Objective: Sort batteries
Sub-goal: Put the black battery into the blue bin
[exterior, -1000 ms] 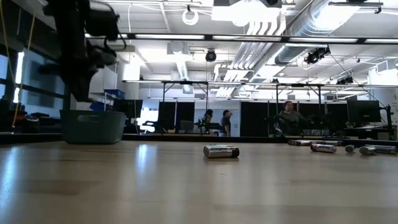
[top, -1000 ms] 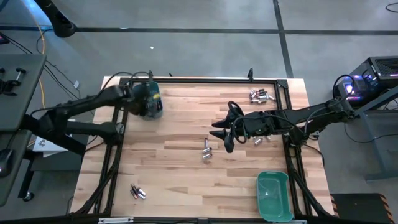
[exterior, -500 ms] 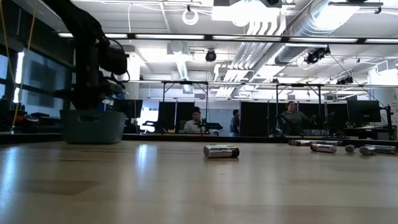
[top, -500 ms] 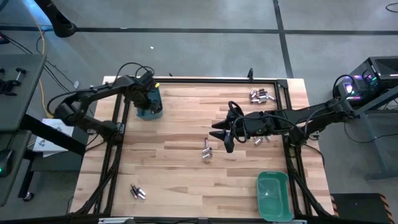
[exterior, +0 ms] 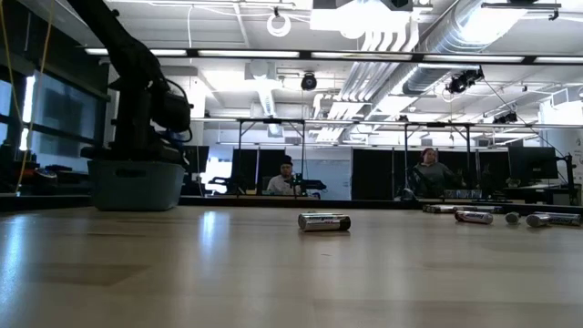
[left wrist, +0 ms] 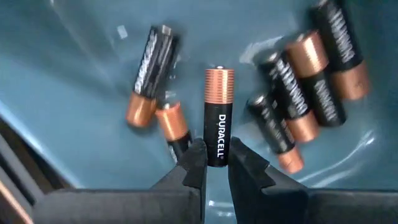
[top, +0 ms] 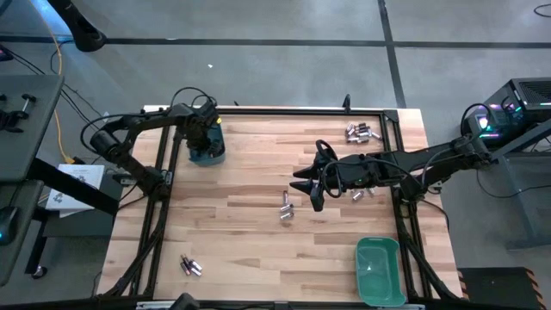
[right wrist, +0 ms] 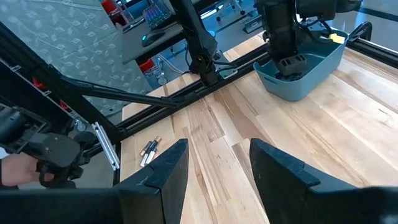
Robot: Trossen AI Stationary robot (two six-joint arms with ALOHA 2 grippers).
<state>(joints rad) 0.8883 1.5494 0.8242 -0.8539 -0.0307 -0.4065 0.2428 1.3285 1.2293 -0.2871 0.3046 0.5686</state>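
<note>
L pincer (left wrist: 211,163) pinches Duracell battery (left wrist: 218,118) inside teal bin (left wrist: 74,81); R pincer (right wrist: 217,163) open, empty.

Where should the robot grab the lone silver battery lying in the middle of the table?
Grab the silver battery around its middle, coming straight down from above with the fingers closing across its round sides. It lies flat on the wooden table, so its ends offer little to pinch. The open right gripper hovers high above the table and is probably the better choice; the left gripper is busy in the teal bin.
</note>
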